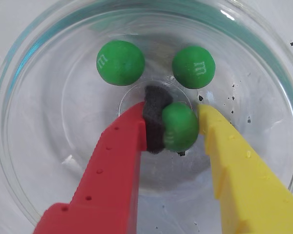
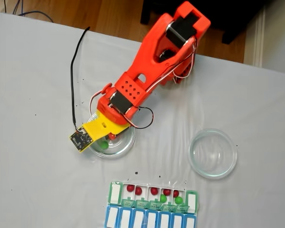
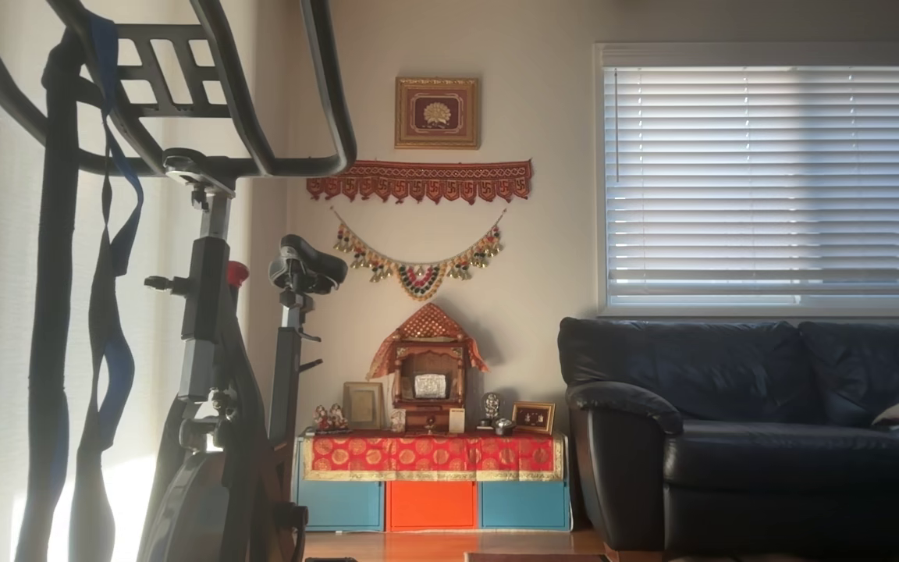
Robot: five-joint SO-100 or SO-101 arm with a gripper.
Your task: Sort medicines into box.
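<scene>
A: Inside the left-hand round clear glass dish [image 1: 24, 161], wrist view, left to right: the red plastic finger [image 1: 118, 161] with its dark foam pad [image 1: 154, 122], then one glossy green pea-sized ball [image 1: 180, 126], then the yellow plastic finger [image 1: 234, 161]. The gripper [image 1: 173, 124] is narrowed onto that ball: pad against its left side, yellow finger touching or just beside its right. Whether it is truly clamped, I cannot tell.

B: Others in the dish?

A: Two more green balls, one at upper left [image 1: 120, 62], one at upper right [image 1: 193, 67], both apart from the fingers.

B: Risks?

A: First, slip. The ball is round and glossy and sits near the fingertips; judged likely to squirt out on the lift if the squeeze is off-centre. Second, the dish is light glass, and a dragging fingertip could shove it across the white table cover [image 2: 33, 71].

B: And the destination?

A: Fixed view: the long green-and-white pill organizer row [image 2: 114, 192] lies below and to the right of the orange arm [image 2: 152, 61], all but the two end lids open. Red balls [image 2: 130, 188] fill the left and middle compartments; green ones [image 2: 178, 200] sit toward the right. Compartments are small and close together, so a release slightly off could drop green among red, or bounce it into the adjoining blue-and-white row [image 2: 147, 219]. A second clear dish [image 2: 213, 153] sits at right.
</scene>
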